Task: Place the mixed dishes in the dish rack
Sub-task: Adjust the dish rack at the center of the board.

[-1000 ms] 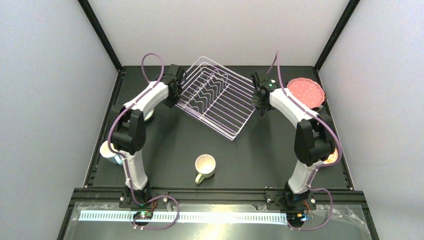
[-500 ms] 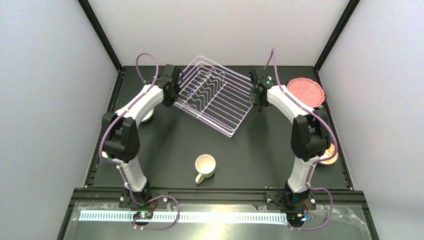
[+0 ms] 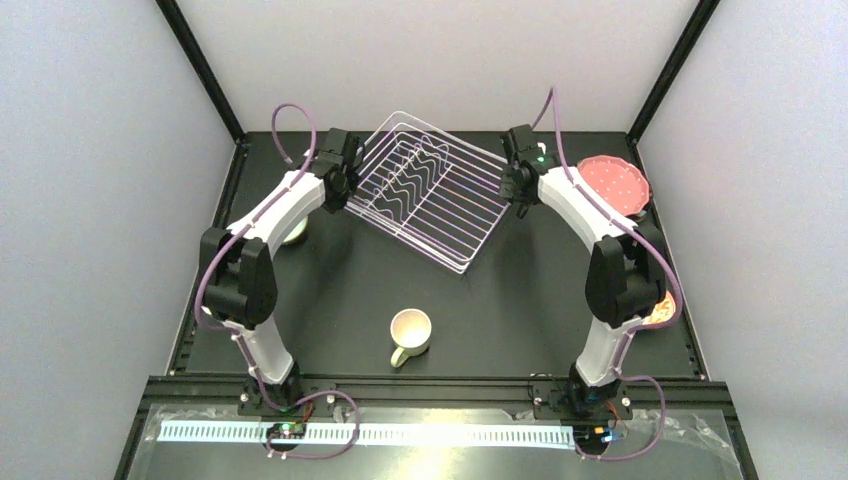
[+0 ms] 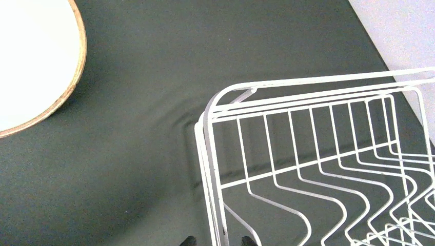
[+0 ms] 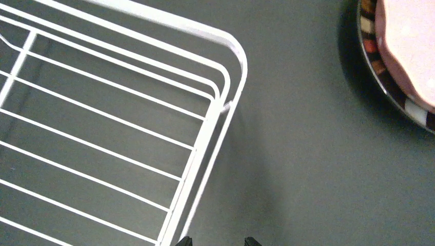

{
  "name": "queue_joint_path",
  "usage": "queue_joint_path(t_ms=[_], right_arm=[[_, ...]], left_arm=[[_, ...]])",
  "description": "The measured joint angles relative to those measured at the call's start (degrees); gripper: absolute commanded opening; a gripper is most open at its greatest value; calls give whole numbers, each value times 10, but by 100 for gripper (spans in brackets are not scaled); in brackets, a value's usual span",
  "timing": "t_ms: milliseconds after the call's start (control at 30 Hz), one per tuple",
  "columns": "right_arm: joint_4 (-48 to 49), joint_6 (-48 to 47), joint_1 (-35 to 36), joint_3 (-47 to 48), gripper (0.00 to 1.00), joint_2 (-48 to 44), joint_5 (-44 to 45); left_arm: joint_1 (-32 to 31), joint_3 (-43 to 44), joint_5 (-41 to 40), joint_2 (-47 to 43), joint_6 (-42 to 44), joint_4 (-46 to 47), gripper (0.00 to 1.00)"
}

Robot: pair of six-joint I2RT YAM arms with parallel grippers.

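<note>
The dish rack [image 3: 430, 192], a white wire basket with zigzag prongs, lies skewed at the back middle of the table. My left gripper [image 3: 349, 190] is at its left rim. In the left wrist view its fingertips [image 4: 190, 241] stand open, one on each side of the rim wire [image 4: 213, 195]. My right gripper [image 3: 514, 196] hangs at the rack's right corner [image 5: 231, 56], open and empty, the rim just left of its fingers [image 5: 184, 241]. A cream mug [image 3: 410, 332] lies near the front. The pink dotted plate [image 3: 612, 183] sits on a dark-rimmed plate [image 5: 382, 72].
A pale dish with a tan rim [image 4: 31, 66] lies left of the rack, half behind my left arm [image 3: 293, 232]. An orange-patterned bowl [image 3: 658, 313] peeks out behind my right arm's elbow. Black frame posts stand at the back corners.
My left gripper's jaws have parted from shut on the rack's rim to open around it. The rack has shifted slightly towards the back. My right gripper has drawn a little further back.
</note>
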Motion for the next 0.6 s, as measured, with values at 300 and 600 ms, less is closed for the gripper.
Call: queue_joint_path(t_ms=[300,600], right_arm=[[-4,1,0,40,66,-15,-17],[0,1,0,58,75,3,-34]], left_arm=[[0,0,-9,-3,22,0,73],[4,2,-10,0,38,-1,73]])
